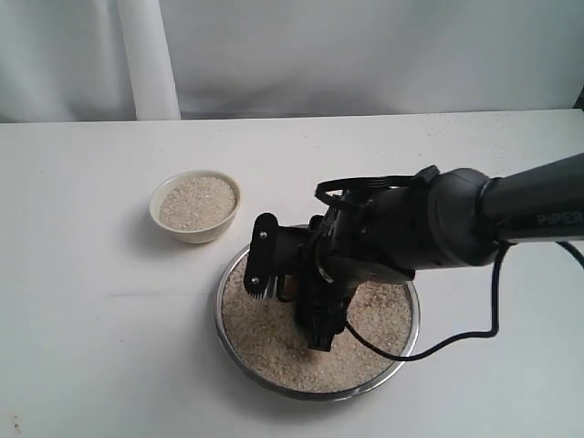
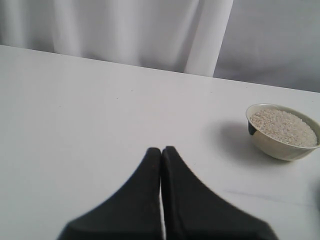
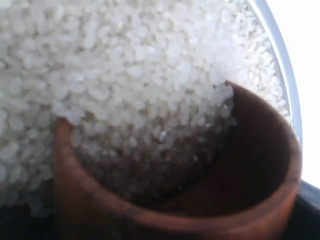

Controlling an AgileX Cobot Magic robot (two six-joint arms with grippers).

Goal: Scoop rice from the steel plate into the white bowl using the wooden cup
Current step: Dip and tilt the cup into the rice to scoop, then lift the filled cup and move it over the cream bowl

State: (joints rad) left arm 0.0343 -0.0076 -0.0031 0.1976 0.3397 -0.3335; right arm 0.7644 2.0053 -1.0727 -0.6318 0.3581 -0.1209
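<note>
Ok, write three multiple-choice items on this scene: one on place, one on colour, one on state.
1. The wooden cup is: A in a bowl; B dipped into the rice in the steel plate; C on bare table.
2. The cup's colour: A reddish-brown; B blue; C green.
3. The left fingers are: A spread wide; B shut together, empty; C clamped on a spoon.
Answers: 1 B, its rim is sunk in the plate's grains; 2 A, right wrist view shows it; 3 B, left wrist view shows the tips touching.

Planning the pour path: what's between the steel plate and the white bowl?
Only bare table separates white bowl and steel plate, in the exterior view.
</note>
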